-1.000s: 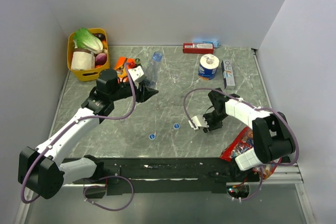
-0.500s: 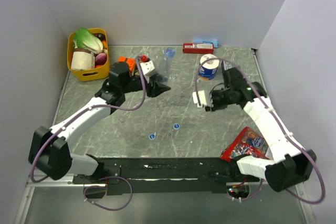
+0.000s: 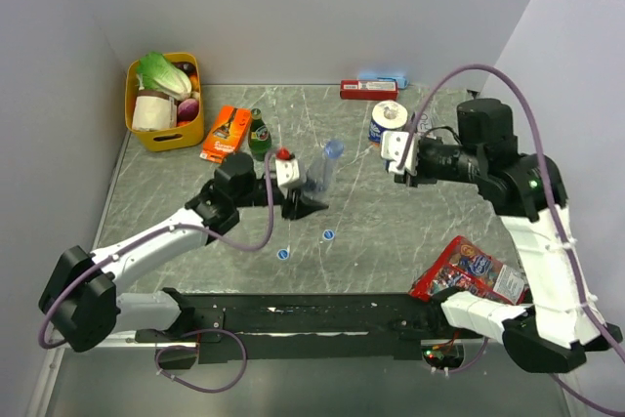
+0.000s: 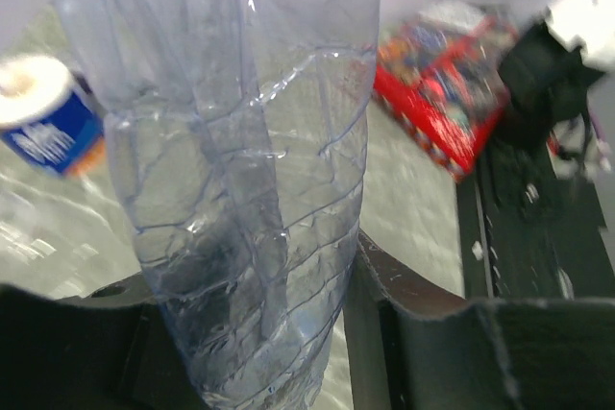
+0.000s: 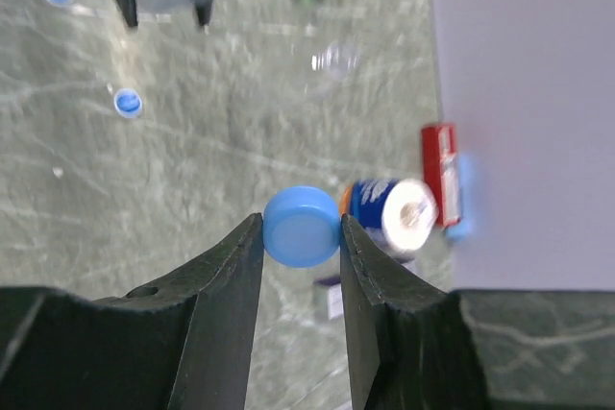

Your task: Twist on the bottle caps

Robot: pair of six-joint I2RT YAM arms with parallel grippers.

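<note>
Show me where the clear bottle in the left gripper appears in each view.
Top external: the bottle sits at the centre, held by the left gripper.
Left wrist: the bottle fills the left half, close up.
Right wrist: only a faint clear blur, upper middle.
Shared landmark: the paper roll, in all three.

Two bottle caps (image 3: 329, 235) on grey table (image 3: 176, 183)
</note>
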